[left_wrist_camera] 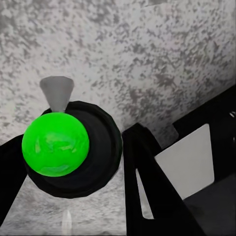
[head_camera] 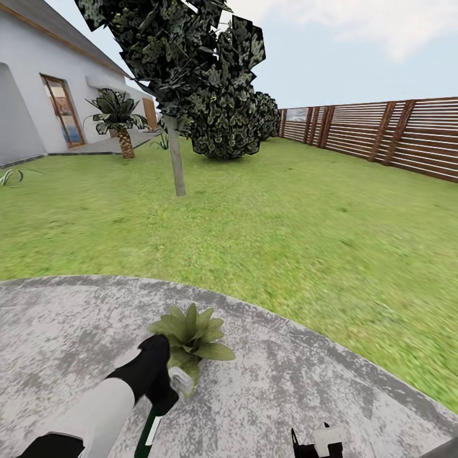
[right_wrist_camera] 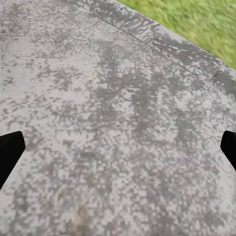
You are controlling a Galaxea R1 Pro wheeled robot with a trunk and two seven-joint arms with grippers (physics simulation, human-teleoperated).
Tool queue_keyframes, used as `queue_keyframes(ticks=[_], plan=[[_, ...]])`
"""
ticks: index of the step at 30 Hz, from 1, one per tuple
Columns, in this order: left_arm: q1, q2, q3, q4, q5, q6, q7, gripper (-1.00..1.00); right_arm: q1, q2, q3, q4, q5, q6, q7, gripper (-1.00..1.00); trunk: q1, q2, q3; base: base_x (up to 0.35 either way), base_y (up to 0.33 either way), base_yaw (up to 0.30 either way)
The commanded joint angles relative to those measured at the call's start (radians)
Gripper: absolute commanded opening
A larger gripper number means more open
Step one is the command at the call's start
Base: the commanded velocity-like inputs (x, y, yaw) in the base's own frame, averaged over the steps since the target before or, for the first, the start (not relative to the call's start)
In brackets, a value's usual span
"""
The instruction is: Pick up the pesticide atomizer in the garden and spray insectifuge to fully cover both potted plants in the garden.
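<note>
One potted plant (head_camera: 191, 334), a rosette of pointed green leaves, stands on the grey paved patio (head_camera: 286, 388) of the garden. My left gripper (head_camera: 166, 376) is right beside it, on its near left side. It is shut on the pesticide atomizer (left_wrist_camera: 73, 152), whose black round body carries a bright green ball and a grey cone nozzle (left_wrist_camera: 57, 93). My left gripper's light-grey part (head_camera: 180, 380) sits against the plant's lower leaves. My right gripper (head_camera: 316, 440) hangs low over bare paving, and its fingertips (right_wrist_camera: 9, 152) stand wide apart, open with nothing between them.
Green lawn (head_camera: 286, 222) starts at the patio's curved edge. A thin tree trunk (head_camera: 176, 159), a dark bush (head_camera: 232, 121) and a palm (head_camera: 119, 121) stand further back. A brown slatted fence (head_camera: 381, 133) runs along the right, and a white house (head_camera: 38, 95) stands at the left.
</note>
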Motion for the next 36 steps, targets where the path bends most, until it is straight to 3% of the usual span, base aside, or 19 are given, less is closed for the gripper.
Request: queue_keyframes(ticks=[1, 8, 13, 19, 22, 25, 28, 32, 34, 36], plan=[[0.001, 0.003, 0.0, -0.002, -0.009, 0.005, -0.011, -1.0, -0.001, 0.0, -0.007, 0.001, 0.011, -0.002, -0.005, 1.0, 0.0, 0.0, -0.001, 0.0, 0.0, 0.0], [-0.014, 0.055, 0.002, -0.014, -0.004, 0.006, -0.019, -1.0, -0.001, 0.0, -0.007, 0.001, 0.011, -0.002, -0.005, 1.0, 0.0, 0.0, -0.001, 0.0, 0.0, 0.0], [-0.079, 0.084, 0.003, -0.015, 0.001, 0.006, -0.032, -1.0, -0.001, 0.0, -0.007, 0.001, 0.011, -0.002, -0.005, 1.0, 0.0, 0.0, -0.001, 0.0, 0.0, 0.0], [-0.167, 0.085, -0.004, -0.004, -0.002, 0.009, -0.034, -1.0, -0.001, 0.0, -0.008, 0.001, 0.011, -0.002, -0.005, 1.0, 0.0, 0.0, -0.001, 0.0, 0.0, 0.0], [-0.203, 0.086, -0.009, -0.002, -0.011, 0.007, -0.085, -1.0, -0.001, 0.0, -0.008, 0.001, 0.011, -0.002, -0.005, 1.0, 0.0, 0.0, -0.001, 0.0, 0.0, 0.0], [-0.227, 0.085, -0.039, -0.002, -0.063, 0.006, -0.151, -1.0, -0.001, 0.0, -0.008, 0.001, 0.011, -0.002, -0.005, 1.0, 0.0, 0.0, -0.001, 0.0, 0.0, 0.0], [-0.245, 0.081, -0.062, -0.004, -0.145, 0.005, -0.251, -1.0, -0.001, 0.0, -0.009, 0.001, 0.011, -0.002, -0.005, 1.0, 0.0, 0.0, -0.001, 0.0, 0.0, 0.0], [-0.255, 0.075, -0.066, -0.013, -0.258, 0.003, -0.349, -1.0, -0.001, 0.0, -0.008, 0.001, 0.011, -0.002, -0.004, 1.0, 0.0, 0.0, -0.001, 0.0, 0.0, 0.0], [-0.256, 0.074, -0.066, -0.015, -0.29, 0.002, -0.37, -1.0, -0.001, 0.0, -0.008, 0.002, 0.013, -0.001, -0.002, 1.0, 0.0, 0.0, -0.001, 0.0, 0.0, 0.0], [-0.255, 0.074, -0.065, -0.015, -0.3, 0.001, -0.377, -1.0, -0.001, 0.0, -0.007, 0.002, 0.014, -0.002, -0.001, 1.0, 0.0, 0.0, -0.001, 0.0, 0.0, 0.0]])
